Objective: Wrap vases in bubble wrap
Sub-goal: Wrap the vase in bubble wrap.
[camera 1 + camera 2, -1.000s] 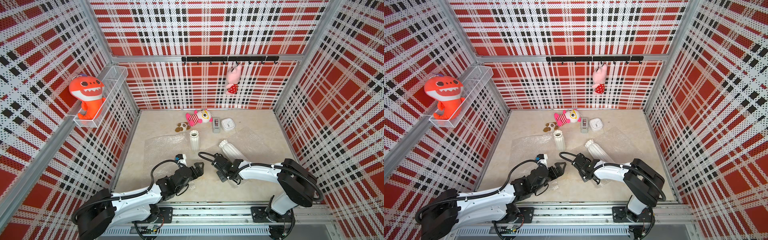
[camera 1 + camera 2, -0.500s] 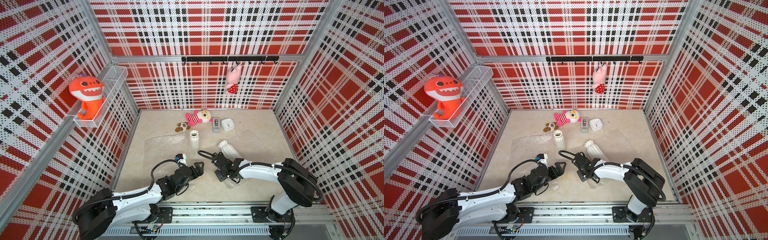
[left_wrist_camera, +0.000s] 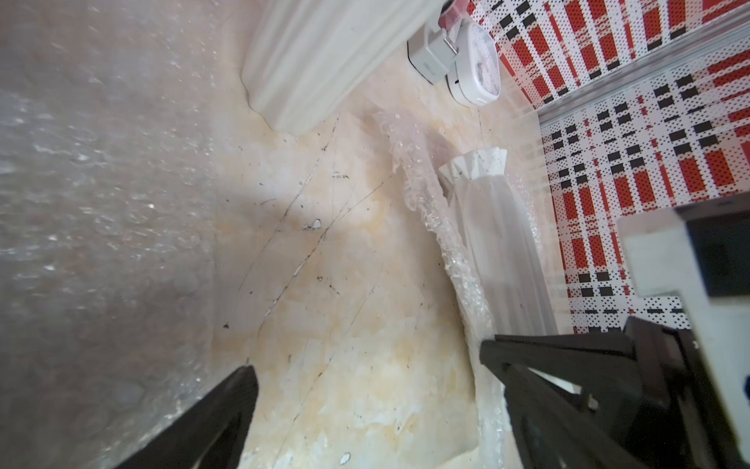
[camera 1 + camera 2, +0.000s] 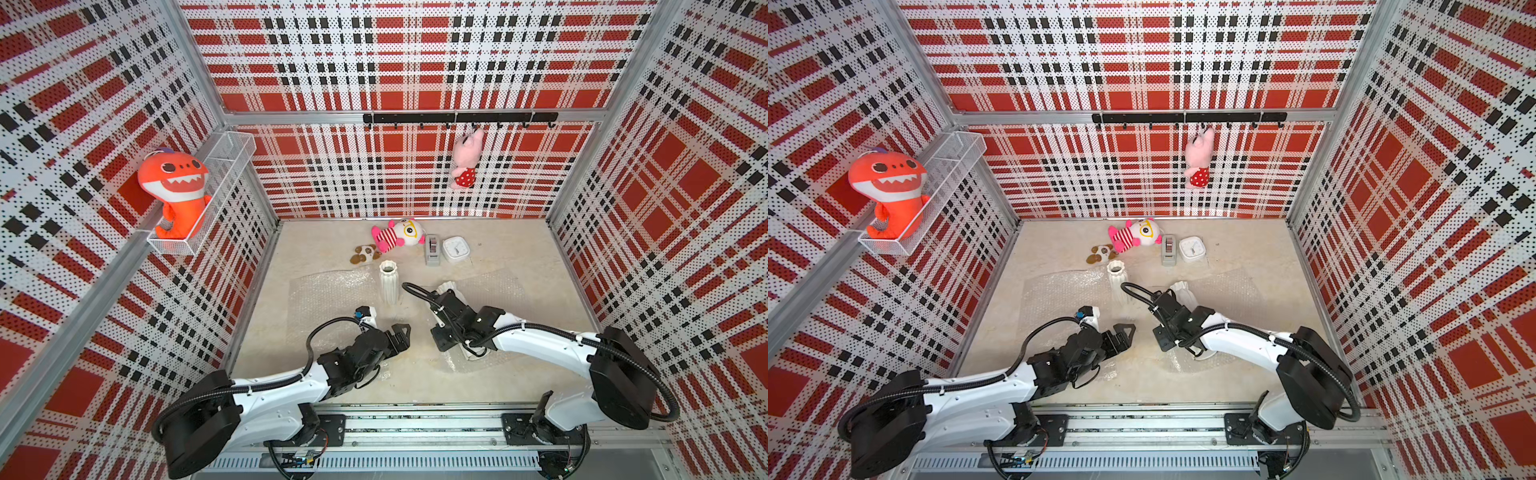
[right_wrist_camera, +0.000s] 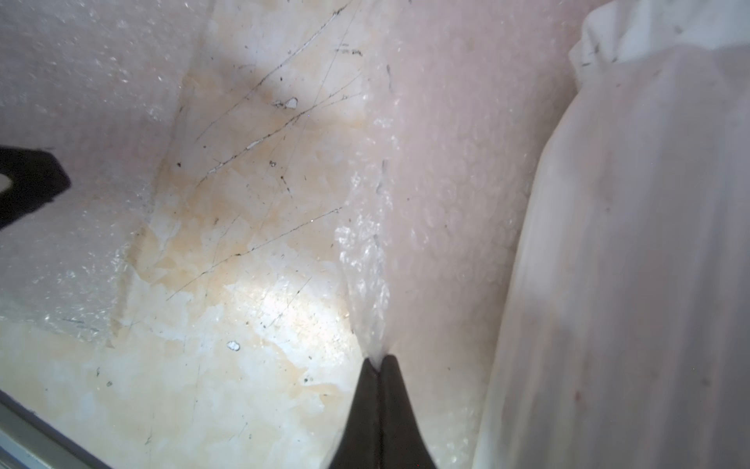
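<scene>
A slim white ribbed vase [image 4: 388, 286] [image 4: 1119, 282] stands upright at the inner edge of one flat bubble wrap sheet [image 4: 328, 299] [image 3: 101, 203]. The other vase [image 4: 451, 289] [image 3: 499, 235] [image 5: 629, 243] lies on its side on the second bubble wrap sheet [image 4: 494, 286] [image 5: 446, 162], partly hidden under my right arm. My right gripper [image 4: 440, 343] [image 4: 1163, 338] [image 5: 379, 361] is shut on that sheet's left edge, which is raised beside the lying vase. My left gripper [image 4: 401, 332] [image 4: 1125, 332] [image 3: 369, 361] hangs open over bare table between the two sheets, holding nothing.
A white square clock [image 4: 456, 248] [image 3: 475, 69], a grey tape dispenser [image 4: 432, 249] and two small plush toys [image 4: 395, 235] lie behind the vases. A pink plush [image 4: 465, 160] hangs on the back wall. An orange plush [image 4: 176, 191] sits in the left wall basket.
My right gripper has finished closing on the edge of the bubble wrap and shifted slightly. The left arm has barely moved.
</scene>
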Motion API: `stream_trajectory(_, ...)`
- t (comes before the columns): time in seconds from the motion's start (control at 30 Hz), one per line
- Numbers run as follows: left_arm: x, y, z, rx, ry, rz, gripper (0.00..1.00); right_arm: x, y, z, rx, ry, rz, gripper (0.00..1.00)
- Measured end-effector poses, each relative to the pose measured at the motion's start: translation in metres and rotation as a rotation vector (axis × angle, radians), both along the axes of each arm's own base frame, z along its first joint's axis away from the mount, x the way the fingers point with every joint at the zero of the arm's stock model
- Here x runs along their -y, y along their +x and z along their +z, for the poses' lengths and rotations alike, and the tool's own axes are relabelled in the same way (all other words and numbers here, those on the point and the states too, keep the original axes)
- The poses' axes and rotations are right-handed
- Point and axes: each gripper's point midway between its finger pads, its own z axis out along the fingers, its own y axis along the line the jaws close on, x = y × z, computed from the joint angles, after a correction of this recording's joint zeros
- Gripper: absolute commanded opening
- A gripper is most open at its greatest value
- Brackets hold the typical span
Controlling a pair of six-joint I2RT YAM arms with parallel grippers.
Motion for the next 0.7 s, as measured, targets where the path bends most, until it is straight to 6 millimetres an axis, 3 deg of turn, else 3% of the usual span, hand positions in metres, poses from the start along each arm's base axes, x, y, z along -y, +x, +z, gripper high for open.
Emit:
stream_trajectory(0.17,0.023,-0.002,-0.002,-0.001,0.005,-0.046,0.98,0.012,0.004,0.012,-0.018,0.036,-0.005,0.0)
stream_trajectory(0.37,0.049,0.001,-0.015,-0.028,0.024,-0.08,0.99,0.029,0.005,0.009,-0.063,0.027,-0.004,0.0)
stream_trajectory(0.7,0.092,0.02,-0.019,-0.046,0.006,-0.11,0.96,0.051,0.014,0.025,-0.069,0.078,-0.024,0.0)
